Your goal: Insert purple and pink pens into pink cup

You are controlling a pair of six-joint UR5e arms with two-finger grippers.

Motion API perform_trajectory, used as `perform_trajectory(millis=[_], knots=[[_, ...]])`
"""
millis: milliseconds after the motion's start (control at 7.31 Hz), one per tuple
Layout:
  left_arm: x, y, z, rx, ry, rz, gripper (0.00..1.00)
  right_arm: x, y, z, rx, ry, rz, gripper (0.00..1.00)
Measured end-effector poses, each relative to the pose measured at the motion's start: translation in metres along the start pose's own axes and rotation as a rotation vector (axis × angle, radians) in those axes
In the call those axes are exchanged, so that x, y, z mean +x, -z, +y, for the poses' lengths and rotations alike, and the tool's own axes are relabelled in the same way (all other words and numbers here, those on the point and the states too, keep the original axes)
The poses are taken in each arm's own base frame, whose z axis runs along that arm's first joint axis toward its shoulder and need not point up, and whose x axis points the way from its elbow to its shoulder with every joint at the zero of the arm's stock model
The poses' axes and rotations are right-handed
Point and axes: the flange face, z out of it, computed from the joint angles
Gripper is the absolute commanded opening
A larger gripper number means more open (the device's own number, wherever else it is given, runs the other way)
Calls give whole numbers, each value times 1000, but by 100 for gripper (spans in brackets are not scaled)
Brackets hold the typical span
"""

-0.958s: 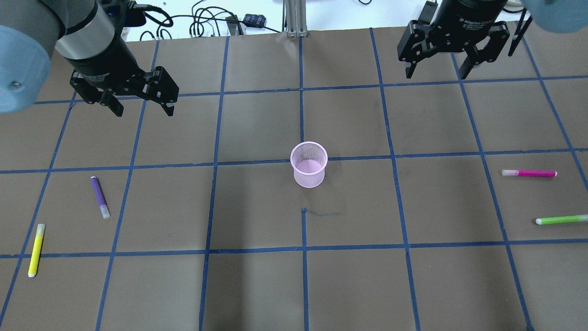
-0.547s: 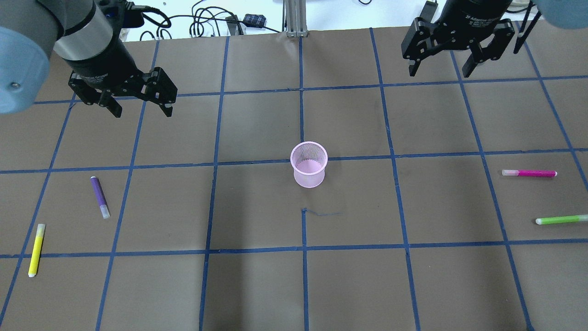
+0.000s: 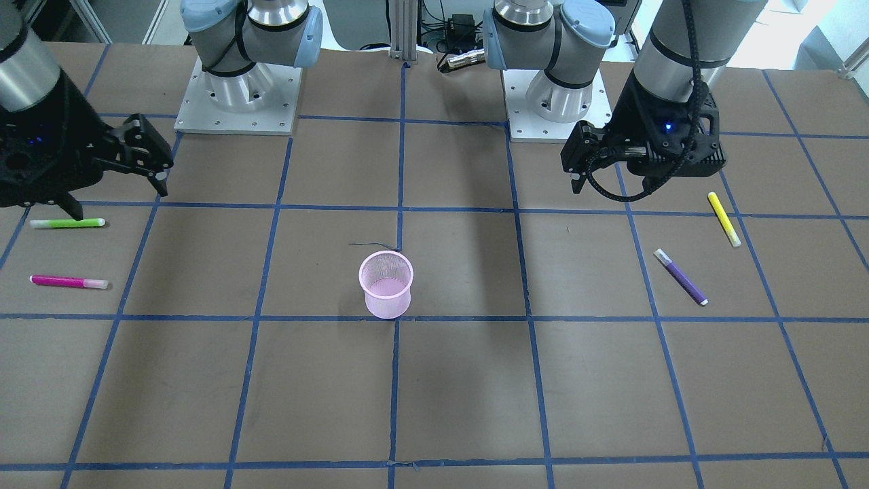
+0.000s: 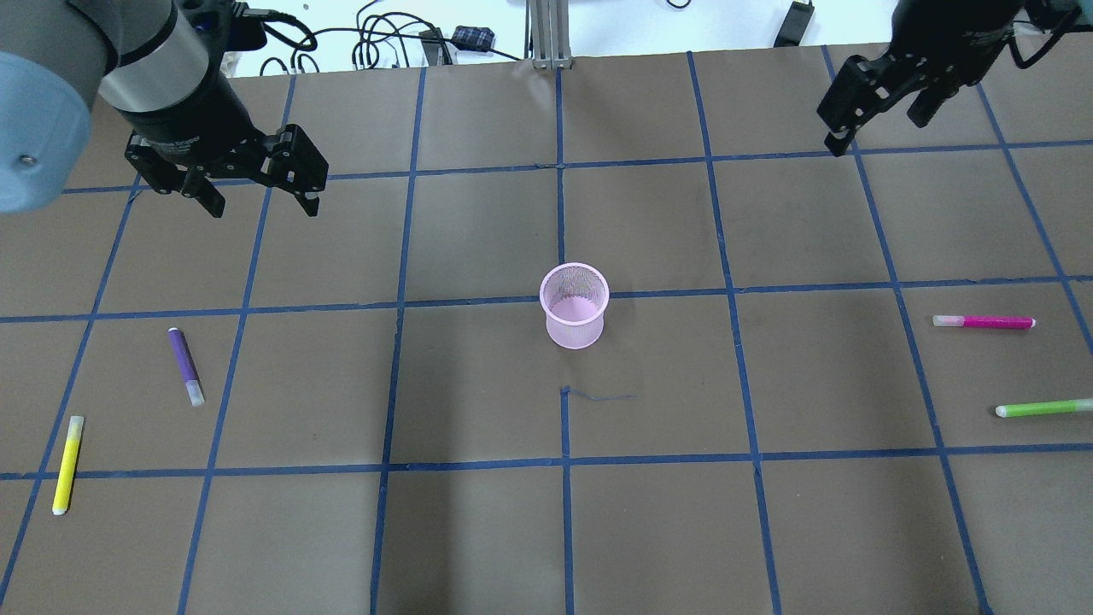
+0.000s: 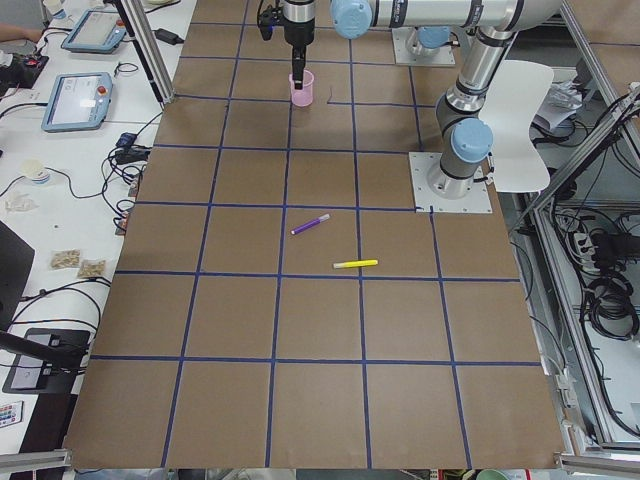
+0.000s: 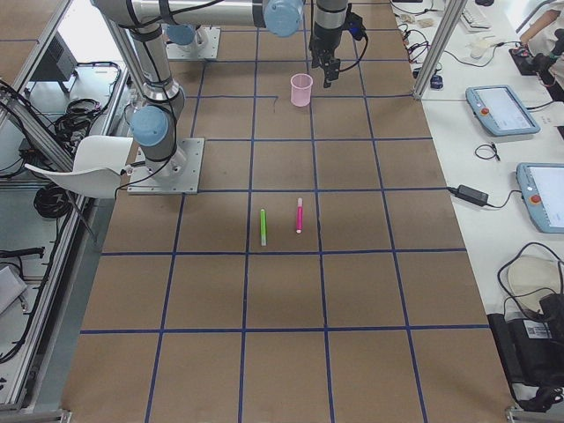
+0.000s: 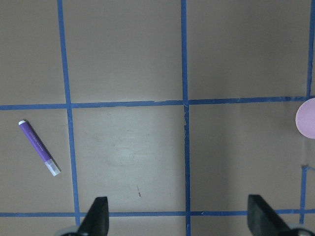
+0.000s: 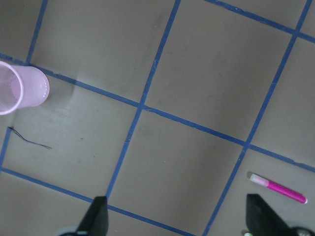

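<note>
The pink mesh cup (image 4: 575, 305) stands upright near the table's middle and looks empty. The purple pen (image 4: 185, 366) lies flat on the left side, and shows in the left wrist view (image 7: 39, 148). The pink pen (image 4: 984, 322) lies flat at the far right, and shows in the right wrist view (image 8: 278, 188). My left gripper (image 4: 262, 205) hovers open and empty beyond the purple pen. My right gripper (image 4: 875, 135) hovers open and empty at the back right, well beyond the pink pen.
A yellow pen (image 4: 67, 464) lies near the left front, close to the purple pen. A green pen (image 4: 1043, 408) lies near the right edge, just in front of the pink pen. Cables (image 4: 376, 43) and a metal post (image 4: 546, 34) sit past the table's far edge.
My right gripper has moved to the right and turned about its wrist, staying open. My left gripper has barely shifted. The pens and cup have not moved.
</note>
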Motion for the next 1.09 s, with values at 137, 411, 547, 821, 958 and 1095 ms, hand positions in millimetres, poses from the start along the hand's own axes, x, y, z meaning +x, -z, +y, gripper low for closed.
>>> perform_trajectory(millis=[137, 411, 547, 821, 958, 1095], knots=[[-1, 0, -2, 7, 2, 3, 100, 33, -2, 14, -3, 91, -8, 100], [-11, -2, -7, 14, 27, 6, 100, 88, -11, 45, -9, 324, -38, 100], [-23, -4, -12, 13, 57, 17, 100, 115, -22, 65, -7, 452, -62, 100], [-67, -14, -22, -2, 153, 41, 100, 173, -54, 112, 77, 666, -149, 96], [-95, -19, -24, -10, 201, 44, 100, 202, -79, 138, 138, 764, -192, 96], [-126, -27, -26, -23, 250, 46, 100, 233, -111, 164, 208, 845, -234, 97]])
